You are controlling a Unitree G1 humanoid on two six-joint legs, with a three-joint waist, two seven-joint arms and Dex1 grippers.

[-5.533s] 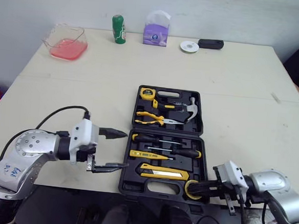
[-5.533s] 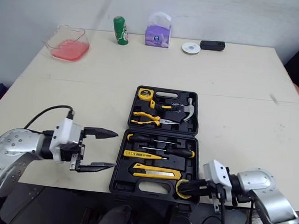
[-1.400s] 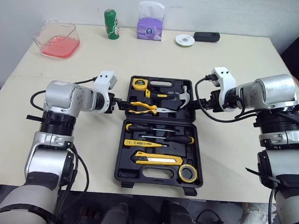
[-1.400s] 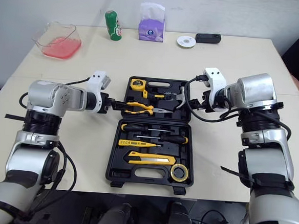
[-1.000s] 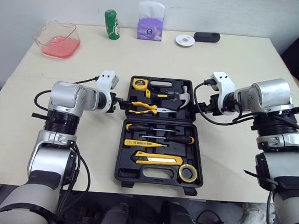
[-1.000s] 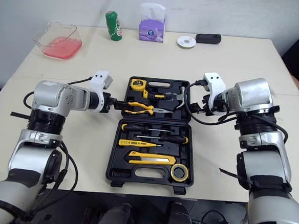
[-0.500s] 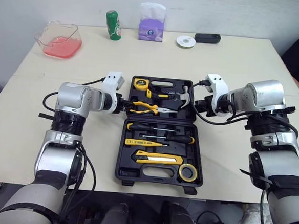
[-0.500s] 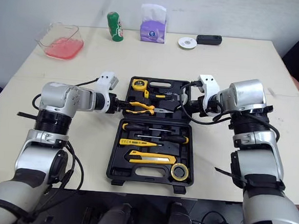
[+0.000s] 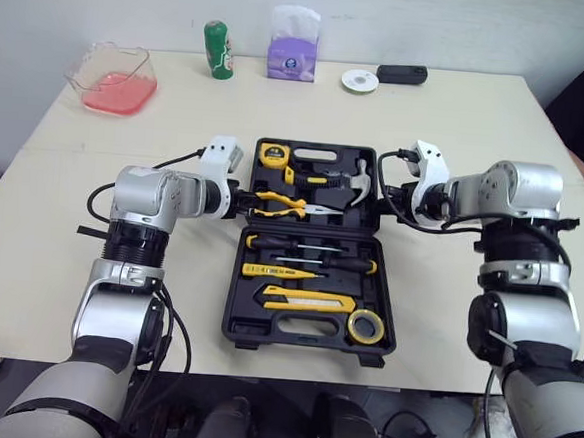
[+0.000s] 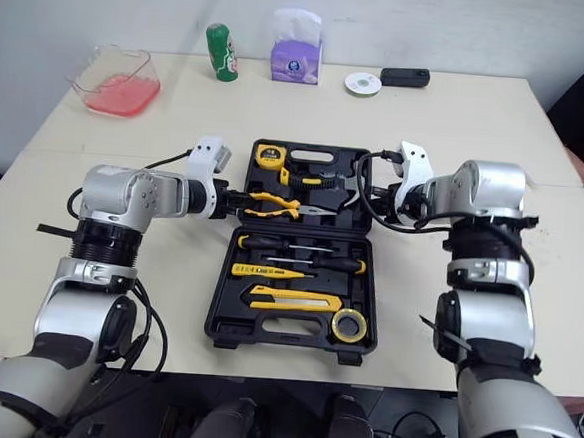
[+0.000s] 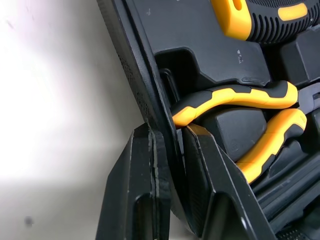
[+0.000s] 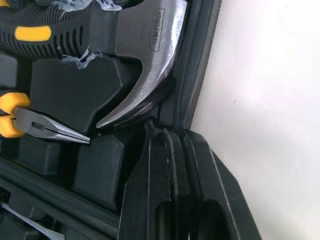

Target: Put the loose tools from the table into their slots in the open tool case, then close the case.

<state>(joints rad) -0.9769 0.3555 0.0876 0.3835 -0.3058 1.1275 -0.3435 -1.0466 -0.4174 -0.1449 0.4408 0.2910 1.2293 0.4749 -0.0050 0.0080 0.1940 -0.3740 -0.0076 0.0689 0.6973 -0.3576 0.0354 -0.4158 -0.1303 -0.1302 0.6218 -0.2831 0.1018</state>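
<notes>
Tool case (image 9: pixel 294 326) lies open mid-desk (image 9: pixel 459 120); five seconds ago the left hand (image 9: pixel 239 199) was beside its left side and the right hand (image 9: pixel 386 196) at its near right corner, and they are now at the lid (image 11: pixel 131 60), with the yellow tape roll (image 9: pixel 365 325) that the right one held seated in the near right slot. The wrist views show the grips: the left hand pinches the lid's left wall beside the pliers' (image 11: pixel 235 97) yellow handles, and the right pinches the right wall beside the hammer (image 12: pixel 145 65) claw, whose stamped lettering is in plain view.
</notes>
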